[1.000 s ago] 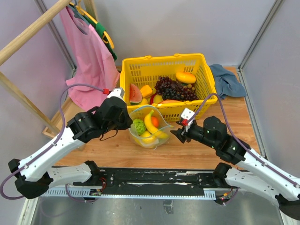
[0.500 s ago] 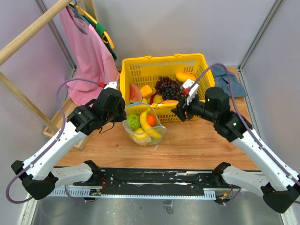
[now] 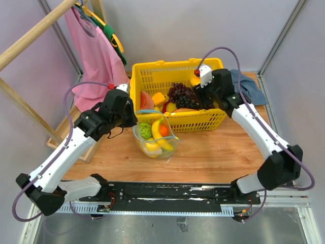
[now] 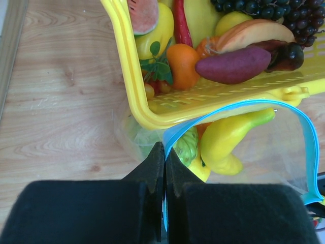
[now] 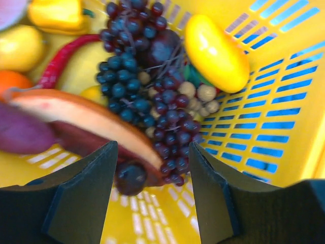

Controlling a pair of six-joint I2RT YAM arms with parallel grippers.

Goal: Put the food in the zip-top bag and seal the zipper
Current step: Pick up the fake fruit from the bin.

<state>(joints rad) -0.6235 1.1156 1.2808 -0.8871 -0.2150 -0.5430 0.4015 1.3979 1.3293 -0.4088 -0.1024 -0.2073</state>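
The clear zip-top bag (image 3: 155,141) stands open in front of the basket. It holds a bumpy green fruit (image 3: 145,130), a yellow banana (image 3: 158,133) and an orange piece (image 3: 164,130). My left gripper (image 3: 133,119) is shut on the bag's left rim. In the left wrist view its jaws (image 4: 164,151) pinch the light-blue zipper (image 4: 244,104), which arcs open to the right. My right gripper (image 3: 199,93) hangs open over the yellow basket (image 3: 177,65). Between its fingers I see dark grapes (image 5: 137,76), with nothing held. A yellow mango (image 5: 216,51) lies beside them.
The basket (image 4: 133,89) also holds a purple sweet potato (image 4: 233,65), an orange fruit (image 4: 182,63), watermelon and a red chili. A pink cloth (image 3: 99,61) hangs on a wooden rack at the left. A blue cloth (image 3: 246,87) lies right of the basket.
My right arm swung from beside the bag up and back over the basket, its jaws widening. My left gripper drew the bag slightly toward the basket and stayed shut.
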